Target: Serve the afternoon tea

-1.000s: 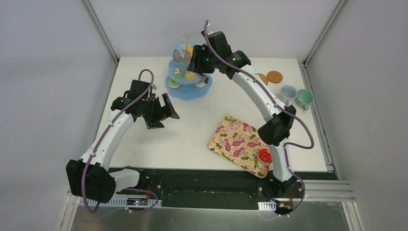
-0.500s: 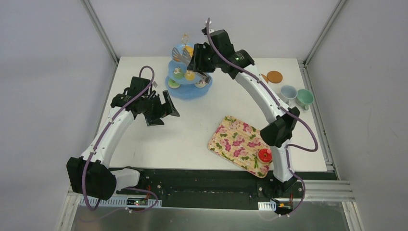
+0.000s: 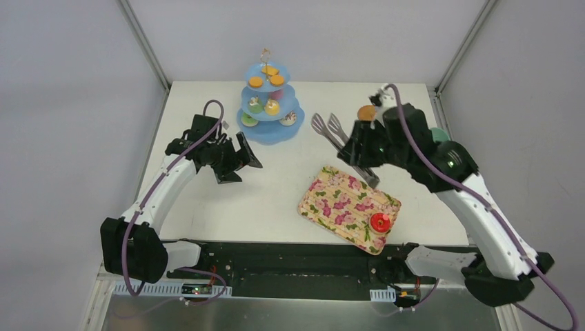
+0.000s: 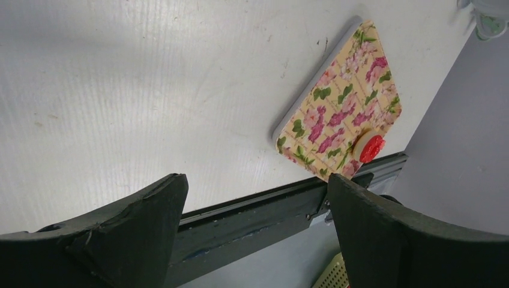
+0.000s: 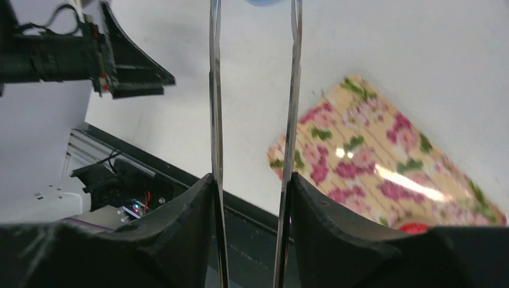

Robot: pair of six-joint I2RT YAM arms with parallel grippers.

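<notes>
Now the tongs [image 3: 330, 129] are gripped by the right gripper [image 5: 252, 192] above the table [image 3: 276, 181] so sweets [image 3: 265, 105] can be carried from the blue stand [image 3: 270, 133] at the far edge to the tray [image 3: 331, 200], where a red donut [image 3: 379, 222] is laid, while the left gripper [image 4: 255, 198] is held open.

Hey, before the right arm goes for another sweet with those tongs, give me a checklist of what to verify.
1. The tongs clamped in the right gripper: ok.
2. Nothing between the tong tips: ok, going by the top view.
3. Bare room on the flowered tray: ok; only a red donut sits on it.
4. More sweets on the tiered stand: ok.
5. The left gripper open, empty, apart from stand and tray: ok.
</notes>
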